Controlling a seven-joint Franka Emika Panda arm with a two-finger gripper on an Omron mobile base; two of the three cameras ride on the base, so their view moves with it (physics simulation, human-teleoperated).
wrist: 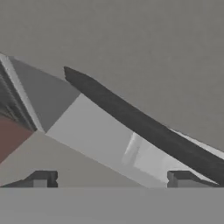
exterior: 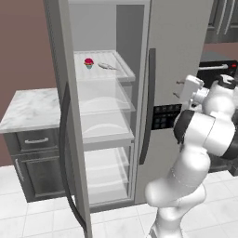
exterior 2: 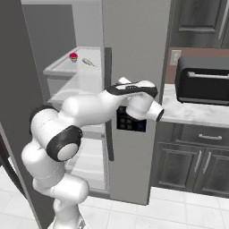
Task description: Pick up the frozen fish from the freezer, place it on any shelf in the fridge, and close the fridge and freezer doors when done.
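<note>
Gripper: fingertips stand wide apart at the bottom of the hand view [wrist: 111, 177], nothing between them.
Ahead of gripper: a long dark handle [wrist: 140, 120] runs from 10 o'clock to 4 o'clock across a flat grey door face.
Arm: folded in front of the shut narrower door [exterior: 179, 42], the hand close to the door face; the black control panel [exterior: 165, 116] lies at 7 o'clock from the hand in the left base view.
Fridge door: open, swung toward the camera at the left [exterior: 65, 116].
Fridge: interior exposed [exterior: 97, 28], clear glass shelves stacked inside.
Frozen fish: lies flat on the top glass shelf [exterior: 125, 69], at 10 o'clock from the hand [exterior: 107, 66]; also seen in the right base view [exterior 2: 88, 61].
Cupcake: red-topped, on the same shelf, just beside the fish at its 9 o'clock [exterior: 89, 62], apart from it.
Surroundings: marble counter at 9 o'clock from the unit [exterior: 32, 109]; black microwave on the counter at 3 o'clock [exterior 2: 203, 80].
</note>
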